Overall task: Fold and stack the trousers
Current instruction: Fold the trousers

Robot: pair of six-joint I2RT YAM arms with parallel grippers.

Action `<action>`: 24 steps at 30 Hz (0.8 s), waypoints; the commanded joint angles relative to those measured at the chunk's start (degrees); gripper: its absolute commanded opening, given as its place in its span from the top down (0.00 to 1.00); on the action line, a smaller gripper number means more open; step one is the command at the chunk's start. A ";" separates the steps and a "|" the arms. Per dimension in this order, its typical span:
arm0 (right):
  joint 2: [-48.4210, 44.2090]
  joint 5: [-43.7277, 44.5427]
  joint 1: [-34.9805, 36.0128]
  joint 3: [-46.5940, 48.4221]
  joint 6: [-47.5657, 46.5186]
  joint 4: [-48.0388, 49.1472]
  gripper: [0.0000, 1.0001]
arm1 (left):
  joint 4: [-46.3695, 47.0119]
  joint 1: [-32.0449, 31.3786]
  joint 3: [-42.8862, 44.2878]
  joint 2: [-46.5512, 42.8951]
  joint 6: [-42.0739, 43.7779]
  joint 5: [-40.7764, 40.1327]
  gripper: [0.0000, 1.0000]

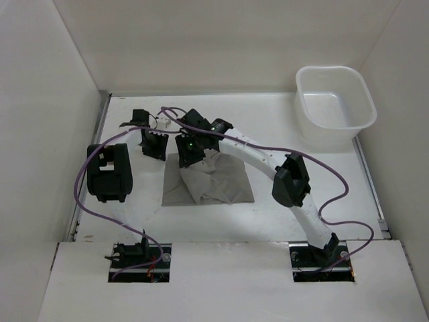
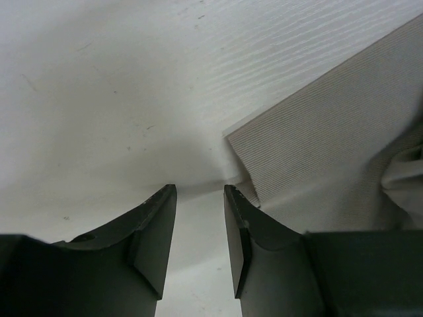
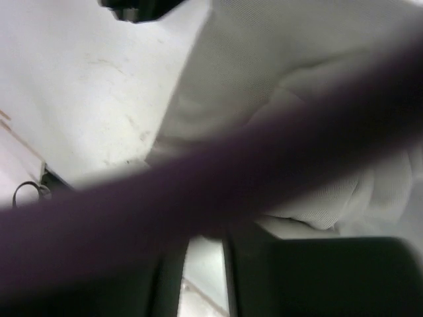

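The grey-taupe trousers (image 1: 209, 180) lie folded into a rough square at the middle of the table, with a rumpled bulge near their far-left part. My left gripper (image 1: 153, 145) stands just left of their far-left corner. In the left wrist view it (image 2: 199, 193) is open with bare table between the jaws, and the cloth corner (image 2: 317, 139) is just to the right. My right gripper (image 1: 188, 154) is over the trousers' far-left corner. In the right wrist view a purple cable (image 3: 218, 178) hides its fingertips, and pale cloth (image 3: 291, 79) fills the view beyond.
A white plastic tub (image 1: 334, 104) stands at the far right corner. The left arm's black body (image 1: 109, 172) is left of the trousers. Purple cables (image 1: 335, 178) loop over the table. White walls enclose the table on three sides.
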 commanded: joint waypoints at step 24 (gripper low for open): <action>-47.44 10.31 -12.37 -71.89 11.43 32.21 0.25 | -4.91 -17.16 -2.47 -13.97 13.48 5.68 0.54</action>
